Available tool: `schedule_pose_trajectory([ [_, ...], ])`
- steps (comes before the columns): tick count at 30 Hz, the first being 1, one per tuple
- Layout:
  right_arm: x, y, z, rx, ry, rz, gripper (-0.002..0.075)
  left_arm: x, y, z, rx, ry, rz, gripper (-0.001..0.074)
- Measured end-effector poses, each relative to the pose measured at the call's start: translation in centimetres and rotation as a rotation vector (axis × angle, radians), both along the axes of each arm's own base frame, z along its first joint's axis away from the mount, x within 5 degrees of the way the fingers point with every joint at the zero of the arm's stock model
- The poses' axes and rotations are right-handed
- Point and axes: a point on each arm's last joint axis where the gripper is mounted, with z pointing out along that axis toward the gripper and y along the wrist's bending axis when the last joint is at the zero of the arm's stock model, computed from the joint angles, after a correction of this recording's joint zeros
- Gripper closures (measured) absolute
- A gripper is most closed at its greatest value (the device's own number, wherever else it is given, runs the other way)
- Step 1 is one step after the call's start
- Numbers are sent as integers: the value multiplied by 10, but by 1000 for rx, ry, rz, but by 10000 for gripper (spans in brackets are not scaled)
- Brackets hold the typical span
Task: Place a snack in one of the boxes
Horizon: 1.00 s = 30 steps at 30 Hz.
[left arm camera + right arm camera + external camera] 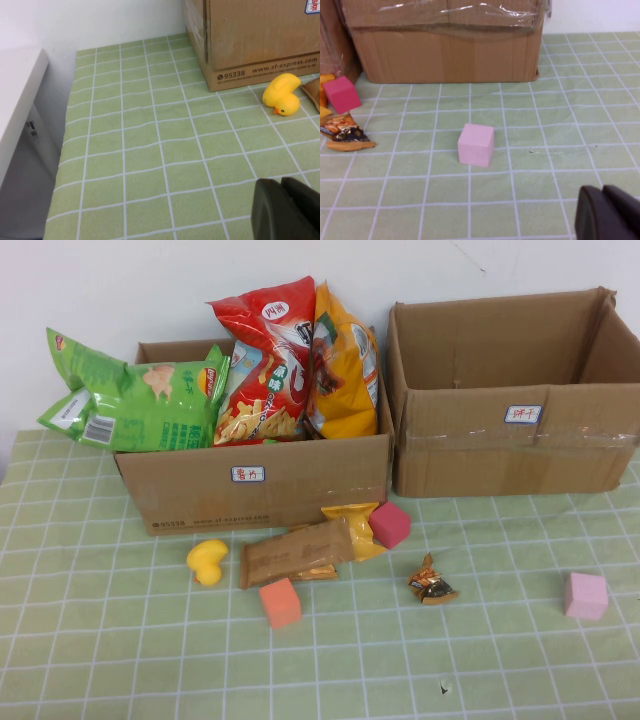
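A brown snack packet [297, 552] overlapping a yellow packet lies on the table in front of the left box [250, 485]. A small orange-brown wrapped snack [431, 582] lies to its right; it also shows in the right wrist view [345, 134]. The left box holds green [140, 400], red [265, 365] and yellow [345, 365] chip bags. The right box [510, 455] looks empty. Neither arm shows in the high view. My left gripper [282, 187] is shut and empty above bare tablecloth. My right gripper [604, 192] is shut and empty, nearer than the pink cube [476, 144].
A yellow rubber duck [208, 560] lies left of the brown packet, also in the left wrist view [283, 95]. An orange cube [280, 601], a magenta cube [390, 524] and a pale pink cube [585, 595] sit on the green checked cloth [100, 640]. The table's left edge [62, 150] drops off.
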Motion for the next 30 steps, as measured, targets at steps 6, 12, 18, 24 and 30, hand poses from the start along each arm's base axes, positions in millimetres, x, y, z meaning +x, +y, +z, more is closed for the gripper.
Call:
schedule_pose_trajectory([
  [6, 0, 0, 0, 2, 0, 0, 728, 0, 0, 0, 2, 0, -1, 737],
  [12, 0, 0, 0, 2, 0, 0, 728, 0, -1, 0, -26, 0, -2, 737],
  [18, 0, 0, 0, 2, 0, 0, 728, 1, -12, 8, -618, -47, 15, 737],
  [24, 0, 0, 0, 2, 0, 0, 728, 2, -13, 22, -1215, -116, 57, 737],
  [30, 0, 0, 0, 2, 0, 0, 728, 3, -10, 25, -1147, -172, 53, 737],
])
